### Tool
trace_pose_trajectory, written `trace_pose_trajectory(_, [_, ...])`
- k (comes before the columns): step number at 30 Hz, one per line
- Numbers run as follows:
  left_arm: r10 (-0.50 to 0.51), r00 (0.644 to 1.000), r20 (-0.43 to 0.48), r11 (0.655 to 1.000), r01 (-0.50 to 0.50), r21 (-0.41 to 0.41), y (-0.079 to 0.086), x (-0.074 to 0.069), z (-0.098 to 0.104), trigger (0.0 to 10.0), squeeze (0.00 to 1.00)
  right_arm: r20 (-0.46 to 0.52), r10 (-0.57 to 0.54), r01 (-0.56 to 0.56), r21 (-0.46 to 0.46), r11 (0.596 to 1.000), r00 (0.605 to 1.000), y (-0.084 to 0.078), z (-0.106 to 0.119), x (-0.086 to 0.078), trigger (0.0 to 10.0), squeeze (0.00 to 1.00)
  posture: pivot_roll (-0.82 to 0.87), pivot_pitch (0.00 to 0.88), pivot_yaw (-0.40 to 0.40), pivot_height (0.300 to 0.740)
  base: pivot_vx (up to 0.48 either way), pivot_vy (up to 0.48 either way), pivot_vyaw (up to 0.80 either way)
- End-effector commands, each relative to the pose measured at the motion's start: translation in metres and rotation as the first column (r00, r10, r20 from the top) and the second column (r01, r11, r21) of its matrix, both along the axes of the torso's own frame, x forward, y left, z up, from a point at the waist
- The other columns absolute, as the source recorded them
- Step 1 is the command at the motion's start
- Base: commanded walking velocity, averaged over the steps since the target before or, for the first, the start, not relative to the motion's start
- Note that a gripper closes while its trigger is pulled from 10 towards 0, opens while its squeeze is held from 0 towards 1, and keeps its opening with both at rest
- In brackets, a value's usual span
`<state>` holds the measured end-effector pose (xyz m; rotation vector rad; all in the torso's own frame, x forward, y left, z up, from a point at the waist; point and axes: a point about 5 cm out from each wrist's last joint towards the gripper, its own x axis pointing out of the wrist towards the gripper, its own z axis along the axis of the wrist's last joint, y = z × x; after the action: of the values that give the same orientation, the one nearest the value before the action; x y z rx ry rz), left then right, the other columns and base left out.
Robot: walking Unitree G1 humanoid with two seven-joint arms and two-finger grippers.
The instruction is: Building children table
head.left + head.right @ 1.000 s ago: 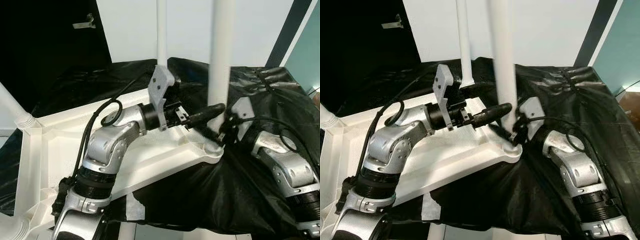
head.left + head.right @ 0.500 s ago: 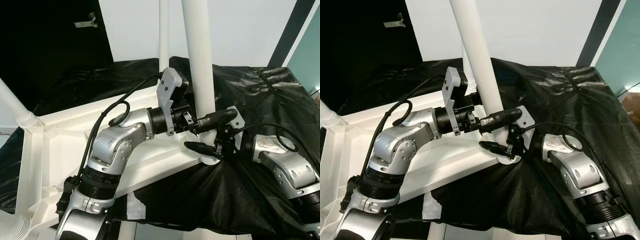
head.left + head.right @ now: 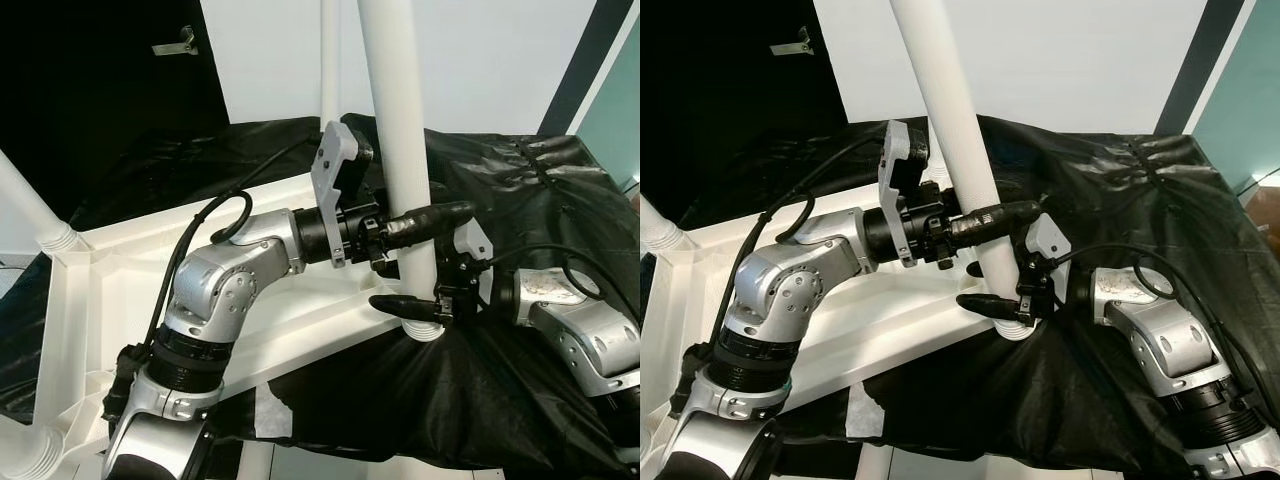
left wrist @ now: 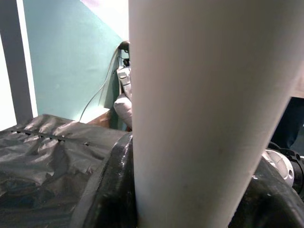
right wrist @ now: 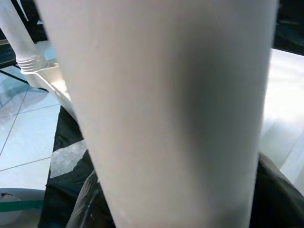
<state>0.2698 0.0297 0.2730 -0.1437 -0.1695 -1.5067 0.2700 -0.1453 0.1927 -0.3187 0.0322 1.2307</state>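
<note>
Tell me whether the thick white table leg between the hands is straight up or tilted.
Tilted. The thick white table leg leans toward the robot's left going up, its foot at the upturned white tabletop's corner socket.

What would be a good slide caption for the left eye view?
Both tools, left and right, grasp a white table leg at the upturned tabletop's corner.

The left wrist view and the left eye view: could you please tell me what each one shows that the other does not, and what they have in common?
The left wrist view shows much more of a teal wall with a cable running down it behind the leg.

The left eye view alone shows the upside-down white table top, both silver arms, the left gripper around the leg and the right gripper at the leg's base.

Both show the white table leg and the black plastic sheet beneath.
</note>
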Motion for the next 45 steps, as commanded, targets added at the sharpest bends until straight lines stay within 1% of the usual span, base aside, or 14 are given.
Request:
trace_pose_trajectory(1, [-0.132,0.99,0.047,0.991,0.133,-0.016,0.0,-0.008,0.006,0.0,0.0,0.022,0.005,-0.005,0.008,1.0,1.0,-0.001,0.006,0.0,10.0,0.0,-0.06,0.0,0.0,0.74,0.0,0.0,0.0])
trace_pose_trajectory(3, [-0.11,0.992,0.057,0.994,0.111,-0.017,-0.001,-0.008,0.007,0.0,0.0,0.028,-0.001,0.001,0.014,1.0,1.0,-0.001,0.007,0.001,10.0,0.0,-0.06,0.0,0.002,0.74,0.0,0.0,0.0])
trace_pose_trajectory(4, [-0.073,0.995,0.064,0.997,0.074,-0.016,-0.003,-0.006,0.008,10.0,0.0,0.031,-0.013,0.013,0.02,1.0,0.999,0.0,0.007,0.001,10.0,0.0,-0.06,0.0,0.003,0.74,0.0,0.0,0.0])
trace_pose_trajectory(7, [-0.009,0.998,0.058,1.0,0.01,-0.018,-0.005,-0.003,0.01,10.0,0.0,0.014,-0.036,0.035,0.035,0.999,0.999,0.0,0.006,0.002,10.0,0.0,-0.06,0.0,0.005,0.74,0.0,0.0,0.0])
trace_pose_trajectory(8, [0.014,0.998,0.063,0.999,-0.012,-0.031,-0.005,-0.002,0.012,10.0,0.0,0.019,-0.049,0.048,0.041,0.998,0.999,0.001,0.006,0.002,10.0,1.0,-0.06,0.0,0.008,0.74,0.0,0.0,0.0])
trace_pose_trajectory(13, [0.157,0.986,0.051,0.986,-0.154,-0.067,-0.01,0.007,0.02,10.0,0.0,0.045,-0.149,0.144,0.088,0.986,0.988,0.004,0.006,0.006,10.0,1.0,-0.06,0.0,0.014,0.74,0.0,0.0,0.0])
trace_pose_trajectory(14, [0.205,0.977,0.053,0.977,-0.201,-0.072,-0.011,0.009,0.023,10.0,0.0,0.059,-0.202,0.195,0.113,0.974,0.978,0.006,0.006,0.009,10.0,0.0,-0.05,0.0,0.016,0.74,0.0,0.0,0.0])
trace_pose_trajectory(21, [0.297,0.953,0.055,0.952,-0.292,-0.088,-0.016,0.012,0.029,10.0,0.0,0.059,-0.354,0.34,0.168,0.925,0.934,0.013,0.0,0.016,10.0,0.0,-0.05,0.0,0.023,0.74,0.0,0.0,0.0])
trace_pose_trajectory(25, [0.386,0.919,0.08,0.922,-0.381,-0.071,-0.02,0.017,0.029,10.0,0.0,0.092,-0.517,0.492,0.205,0.846,0.851,0.02,-0.004,0.025,10.0,0.0,-0.05,0.0,0.031,0.74,0.0,0.0,0.0])
trace_pose_trajectory(28, [0.402,0.911,0.088,0.915,-0.398,-0.063,-0.022,0.017,0.028,10.0,0.0,0.092,-0.538,0.512,0.211,0.833,0.838,0.022,-0.004,0.026,10.0,0.0,-0.05,0.0,0.035,0.74,0.0,0.0,0.0])
trace_pose_trajectory(29, [0.438,0.894,0.091,0.899,-0.435,-0.054,-0.027,0.02,0.028,10.0,0.0,0.12,-0.595,0.563,0.221,0.797,0.795,0.024,-0.004,0.03,10.0,0.0,-0.05,0.0,0.039,0.74,0.0,0.0,0.0])
trace_pose_trajectory(40, [0.526,0.846,0.086,0.85,-0.526,-0.021,-0.043,0.024,0.026,10.0,0.0,0.16,-0.746,0.688,0.301,0.661,0.646,0.035,-0.002,0.037,10.0,0.0,-0.05,0.0,0.039,0.74,0.0,0.0,0.0])
trace_pose_trajectory(43, [0.553,0.829,0.086,0.832,-0.555,-0.004,-0.05,0.023,0.026,10.0,0.0,0.2,-0.789,0.722,0.322,0.613,0.581,0.044,-0.002,0.038,10.0,0.0,-0.05,0.0,0.036,0.74,0.0,0.0,0.0])
trace_pose_trajectory(45, [0.553,0.829,0.086,0.832,-0.555,-0.004,-0.05,0.023,0.026,10.0,0.0,0.2,-0.789,0.722,0.322,0.613,0.581,0.044,-0.002,0.038,10.0,0.0,-0.05,0.0,0.036,0.74,0.0,0.0,0.0])
